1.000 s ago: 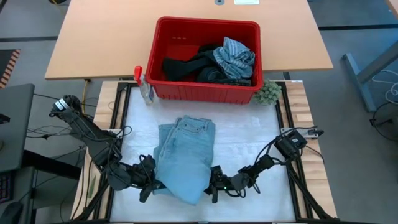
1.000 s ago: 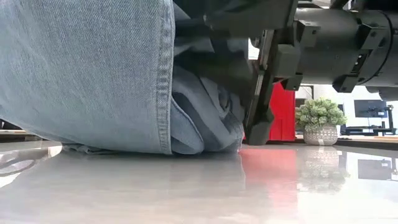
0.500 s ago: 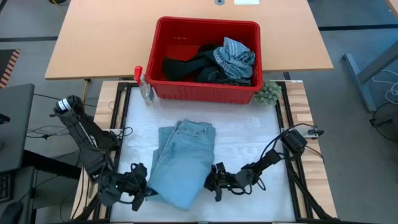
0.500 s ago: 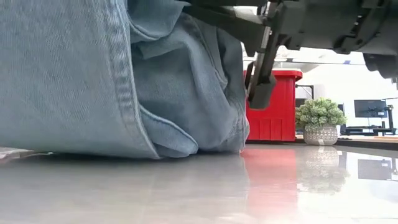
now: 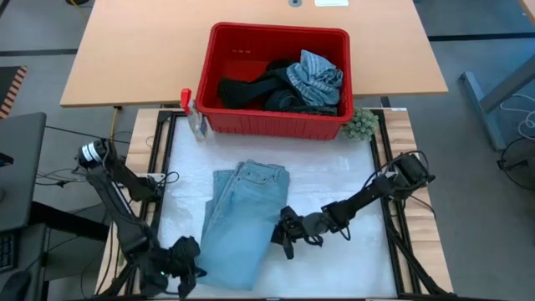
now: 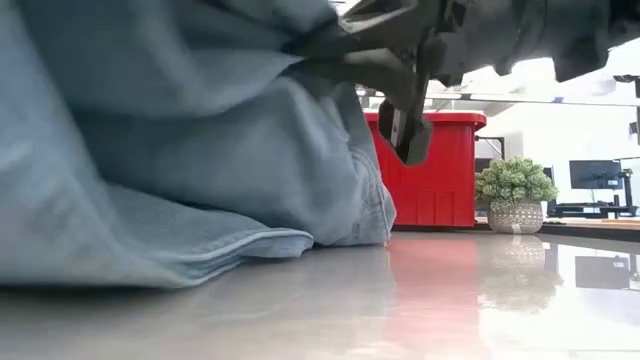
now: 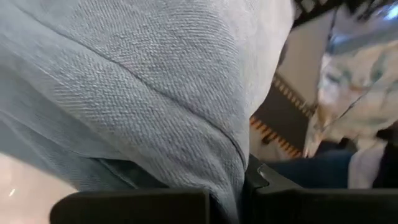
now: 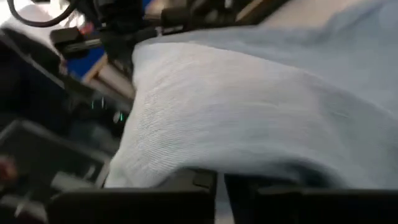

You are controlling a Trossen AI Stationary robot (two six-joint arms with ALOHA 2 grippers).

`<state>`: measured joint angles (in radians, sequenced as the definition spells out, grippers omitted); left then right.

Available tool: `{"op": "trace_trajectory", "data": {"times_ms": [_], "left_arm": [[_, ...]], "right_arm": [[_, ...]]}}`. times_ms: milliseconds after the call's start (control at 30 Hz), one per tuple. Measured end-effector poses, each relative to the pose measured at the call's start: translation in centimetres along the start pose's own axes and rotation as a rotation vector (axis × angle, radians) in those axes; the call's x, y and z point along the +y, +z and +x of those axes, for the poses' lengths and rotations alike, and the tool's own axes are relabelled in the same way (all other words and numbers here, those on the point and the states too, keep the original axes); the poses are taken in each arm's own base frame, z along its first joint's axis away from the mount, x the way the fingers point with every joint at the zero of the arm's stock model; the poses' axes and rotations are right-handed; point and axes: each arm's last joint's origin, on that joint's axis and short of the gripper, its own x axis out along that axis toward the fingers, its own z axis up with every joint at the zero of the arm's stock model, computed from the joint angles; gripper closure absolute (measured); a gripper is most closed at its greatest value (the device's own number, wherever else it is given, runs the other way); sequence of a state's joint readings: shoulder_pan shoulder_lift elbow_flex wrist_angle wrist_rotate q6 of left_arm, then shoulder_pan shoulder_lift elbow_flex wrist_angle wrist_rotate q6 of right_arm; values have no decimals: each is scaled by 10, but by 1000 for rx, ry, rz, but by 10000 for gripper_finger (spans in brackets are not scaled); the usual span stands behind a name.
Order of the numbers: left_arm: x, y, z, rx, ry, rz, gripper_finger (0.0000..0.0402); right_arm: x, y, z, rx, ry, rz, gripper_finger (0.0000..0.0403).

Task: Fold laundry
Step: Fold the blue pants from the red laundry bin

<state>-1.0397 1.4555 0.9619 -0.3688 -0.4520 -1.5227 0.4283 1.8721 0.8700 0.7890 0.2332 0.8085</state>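
Observation:
A pair of light blue jeans (image 5: 247, 213) lies lengthwise on the white mat, waistband toward the far edge. My left gripper (image 5: 188, 269) is at the jeans' near left corner, shut on the denim. My right gripper (image 5: 282, 238) is at their right edge, about midway along, also shut on denim; the low view shows it raised off the table (image 6: 405, 135). More laundry (image 5: 305, 79), grey-blue striped and black, lies in the red basket (image 5: 276, 124). My left gripper pinches a folded edge of the jeans (image 7: 239, 165) at their near left corner between its two fingers, slanting down from the near left. The denim bulges over the fingers. How many layers it has, I cannot tell. My right gripper pinches the jeans' right edge (image 8: 205, 163) between its fingers, coming nearly level from the table's right. That edge is lifted off the table and the cloth rises to the fingers (image 6: 395, 95); the jeans' near end is also held up off the mat by my left gripper.
The red basket stands at the mat's far edge, with a spray bottle (image 5: 194, 117) at its left corner and a small green plant (image 5: 361, 125) at its right. Bare mat lies right of the jeans. Black frame rails run along both sides of the mat.
My left gripper has gone toward the table's near left corner and down, drawing the jeans' near end with it, so the jeans lie longer and flatter. My right gripper has risen off the table, tipped up toward level, and carries the jeans' right edge up.

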Motion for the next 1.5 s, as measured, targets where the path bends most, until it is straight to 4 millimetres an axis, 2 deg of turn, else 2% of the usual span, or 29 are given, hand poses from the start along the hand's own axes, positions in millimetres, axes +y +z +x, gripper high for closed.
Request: {"op": "trace_trajectory", "data": {"times_ms": [167,267,367,500,633,767,867,1033,1200,1400,1500], "left_arm": [[3,-17,28,115,33,7,401],[5,-27,44,176,34,6,401],[6,-34,56,217,23,-10,401],[10,-41,66,260,48,-15,386],[11,-41,67,269,50,24,340],[12,-38,59,283,70,32,281],[12,-35,51,316,90,8,236],[7,-26,32,310,61,6,185],[7,-10,7,198,69,29,176],[14,18,-23,-187,115,45,177],[25,37,-30,-286,200,-26,177]], "right_arm": [[-6,-4,0,117,-2,-41,279],[-11,-13,-2,249,-11,-51,232],[-11,-17,-3,354,55,-38,194],[-7,-17,-6,451,128,-4,171],[-7,-14,-14,534,99,5,172],[-9,-3,-23,573,27,-4,179],[-15,13,-32,555,-91,91,185],[-37,36,-52,382,-256,177,187],[-66,52,-66,220,-285,278,182],[-97,66,-66,137,-356,375,148],[-107,74,-68,108,-390,414,136]]}}
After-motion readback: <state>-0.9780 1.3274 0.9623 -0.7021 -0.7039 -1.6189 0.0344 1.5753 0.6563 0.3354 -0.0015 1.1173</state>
